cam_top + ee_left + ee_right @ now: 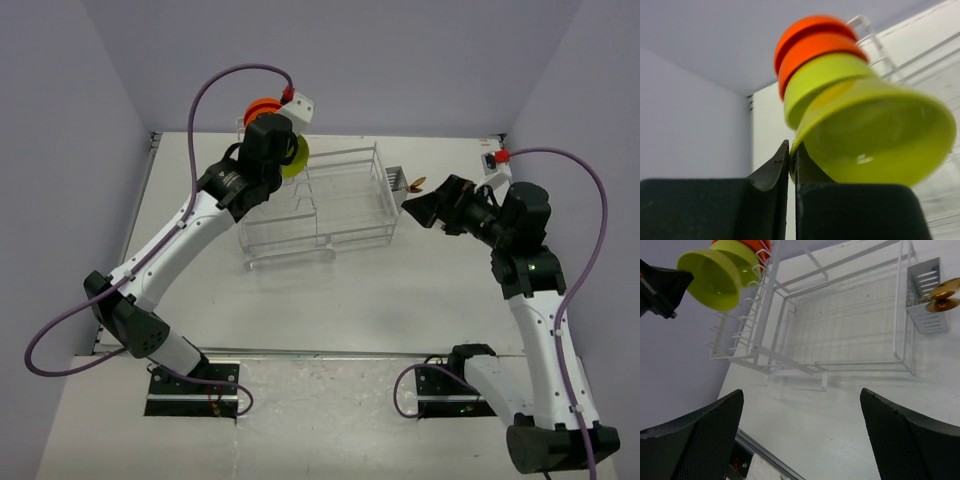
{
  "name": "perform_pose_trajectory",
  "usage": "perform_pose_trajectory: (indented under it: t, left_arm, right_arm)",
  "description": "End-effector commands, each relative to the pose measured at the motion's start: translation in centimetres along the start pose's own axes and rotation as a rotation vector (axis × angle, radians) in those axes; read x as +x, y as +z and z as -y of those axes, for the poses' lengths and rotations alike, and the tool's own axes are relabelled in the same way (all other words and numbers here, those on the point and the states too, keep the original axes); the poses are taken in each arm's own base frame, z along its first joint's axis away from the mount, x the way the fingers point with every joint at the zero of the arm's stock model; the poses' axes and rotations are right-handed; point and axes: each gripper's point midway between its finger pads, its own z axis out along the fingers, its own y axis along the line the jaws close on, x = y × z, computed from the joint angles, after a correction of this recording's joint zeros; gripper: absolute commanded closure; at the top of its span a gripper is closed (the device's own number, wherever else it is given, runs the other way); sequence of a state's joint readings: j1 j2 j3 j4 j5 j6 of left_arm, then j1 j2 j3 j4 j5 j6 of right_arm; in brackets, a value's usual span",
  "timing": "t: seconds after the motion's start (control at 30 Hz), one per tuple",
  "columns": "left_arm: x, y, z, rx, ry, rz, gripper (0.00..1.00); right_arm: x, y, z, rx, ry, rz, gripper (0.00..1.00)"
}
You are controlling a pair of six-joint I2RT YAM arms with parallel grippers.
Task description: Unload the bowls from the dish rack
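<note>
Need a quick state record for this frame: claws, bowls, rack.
left claw: shut on the rim of a lime-green bowl
right claw: open, empty, near the cutlery basket
behind held bowl: second lime-green bowl, then two orange-red bowls
dish rack: bowls all at the slotted end, none in the flat section
held bowl clear of slots: cannot tell

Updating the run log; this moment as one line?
left gripper: shut on lime bowl rim | right gripper: open, beside dish rack | racked: second lime bowl, orange bowls
</note>
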State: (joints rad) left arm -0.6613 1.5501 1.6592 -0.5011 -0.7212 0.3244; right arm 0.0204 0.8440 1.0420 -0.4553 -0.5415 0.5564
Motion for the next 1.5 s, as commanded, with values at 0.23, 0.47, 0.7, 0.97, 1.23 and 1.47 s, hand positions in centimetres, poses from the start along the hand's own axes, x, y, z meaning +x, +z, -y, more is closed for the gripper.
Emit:
perform_pose_trajectory:
  t: [0.23,0.47,0.7,0.97,1.23,1.47]
  left_arm:
    - [-5.9,-5.9,1.7,0.186,-0.28,0.125,1.0]
    - [-8.3,-9.9,7.8,0.61,-0.491,0.144,1.0]
    - [-7.9,-11.0,11.3,0.75,-0.554,0.104,1.0]
    - [-7.7,-11.6,11.1,0.761,-0.574,0.125,1.0]
    - [-6.4,-11.7,1.8,0.415,-0.515,0.212,0.0]
    - [-1.3,-11.4,-6.2,-0.014,-0.508,0.269,0.0]
  right_arm:
    - [-0.5,6.4,-7.0,-0.121,-0.164,-0.086,0.01]
    - [-1.7,7.8,-9.3,-0.041,-0.268,-0.008,0.07]
    - [-1.1,8.8,-6.8,0.244,-0.346,0.001,0.49]
    - [-0.4,8.6,-5.6,0.32,-0.354,-0.018,1.0]
    - [5.3,4.9,1.7,0.362,-0.251,-0.175,1.0]
    - [14.7,3.6,7.4,0.392,-0.173,-0.415,1.0]
